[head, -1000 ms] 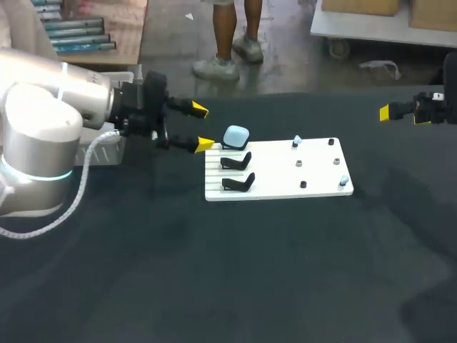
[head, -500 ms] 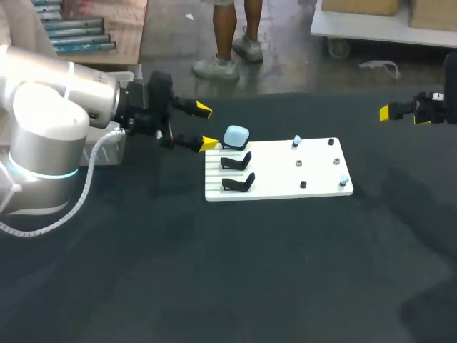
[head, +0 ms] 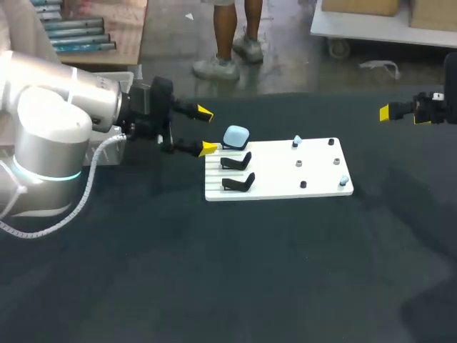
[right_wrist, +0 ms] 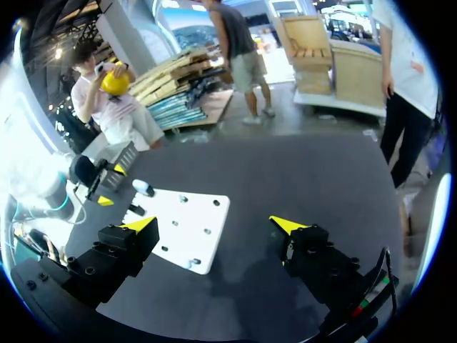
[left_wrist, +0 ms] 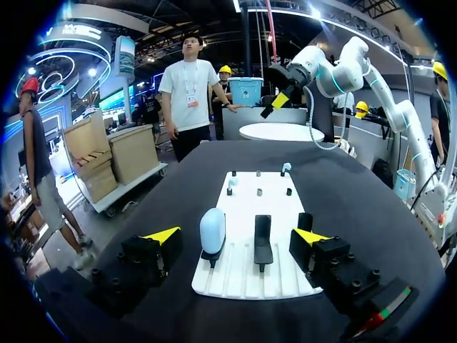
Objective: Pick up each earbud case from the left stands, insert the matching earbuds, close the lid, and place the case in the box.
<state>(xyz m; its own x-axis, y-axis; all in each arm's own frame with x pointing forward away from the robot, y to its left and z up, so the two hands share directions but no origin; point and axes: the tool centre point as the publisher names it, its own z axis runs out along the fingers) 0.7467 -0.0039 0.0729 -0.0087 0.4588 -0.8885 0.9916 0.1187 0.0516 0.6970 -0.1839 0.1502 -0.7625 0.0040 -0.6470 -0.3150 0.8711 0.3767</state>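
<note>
Left gripper (head: pixel 206 131) gaped wide, empty, lined up beside pale-blue earbud case (head: pixel 235 136) for the grab. Right gripper (right_wrist: pixel 214 225) open, empty, well apart.

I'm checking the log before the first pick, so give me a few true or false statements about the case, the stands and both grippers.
The light blue earbud case sits on a stand on the white board. True.
The left gripper is shut on the case. False: it is open, short of the case.
All three stands hold cases. False: the two black stands are empty.
The right gripper is open, away from the board. True.
</note>
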